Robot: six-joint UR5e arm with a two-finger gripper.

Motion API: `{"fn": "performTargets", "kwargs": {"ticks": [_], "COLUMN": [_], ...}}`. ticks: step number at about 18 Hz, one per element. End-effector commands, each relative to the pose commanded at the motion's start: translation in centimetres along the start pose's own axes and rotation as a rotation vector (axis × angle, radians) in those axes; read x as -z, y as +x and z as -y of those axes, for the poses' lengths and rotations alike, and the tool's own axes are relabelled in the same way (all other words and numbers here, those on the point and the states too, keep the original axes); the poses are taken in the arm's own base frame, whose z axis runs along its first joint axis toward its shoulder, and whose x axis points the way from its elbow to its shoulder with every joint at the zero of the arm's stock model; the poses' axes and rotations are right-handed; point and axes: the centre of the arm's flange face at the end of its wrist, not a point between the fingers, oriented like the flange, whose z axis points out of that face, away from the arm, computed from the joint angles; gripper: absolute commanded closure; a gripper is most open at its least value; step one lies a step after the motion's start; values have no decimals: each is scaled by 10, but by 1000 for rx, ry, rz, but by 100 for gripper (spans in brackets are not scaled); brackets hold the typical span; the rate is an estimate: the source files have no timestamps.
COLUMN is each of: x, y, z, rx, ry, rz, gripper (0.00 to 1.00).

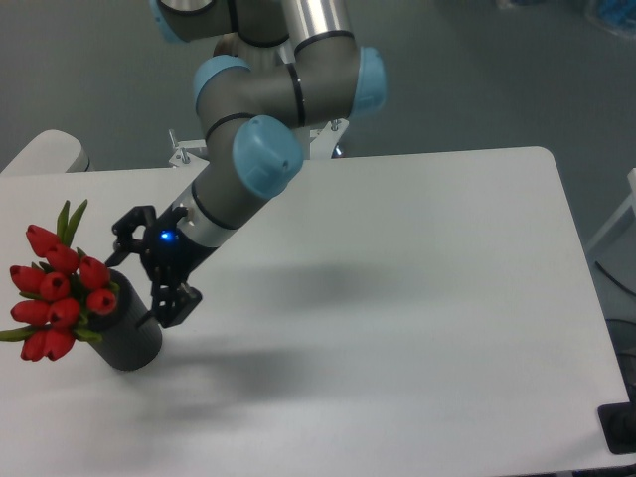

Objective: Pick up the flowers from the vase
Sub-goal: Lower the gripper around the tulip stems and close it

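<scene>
approach step: the hand (pixel 140 274), fingers spread and empty, hovers at 3 o'clock of the flowers (pixel 60 290), which sit in the vase (pixel 129 335) on the tabletop (pixel 417 298); next, close around the stems

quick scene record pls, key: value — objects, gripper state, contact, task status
flowers: red tulip bunch, seated in the vase, leaning toward the table's left edge
vase: dark cylinder, upright, near the left edge of the table
gripper: jaws open, empty, just right of the bunch, over the vase's upper right side
contact: none visible with the flowers; touching the vase or not, cannot tell
table: white top
task status: flowers not yet grasped, not lifted
</scene>
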Motion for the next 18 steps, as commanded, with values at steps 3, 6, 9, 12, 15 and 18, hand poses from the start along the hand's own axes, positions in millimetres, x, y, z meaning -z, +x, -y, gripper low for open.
{"fn": "performTargets", "kwargs": {"ticks": [3,6,9,12,15,18], "x": [-8,-12,-19,-22,-23,-22], "y": [2,1,1,1,0,0], "z": [5,6,5,6,8,10], "rx": [-13,-9,3,1,3,17], "ry": [27,71,81,83,108,133], "rz": [-16,-38,-57,-59,-70,-79], "gripper": [0,0,0,23,53,67]}}
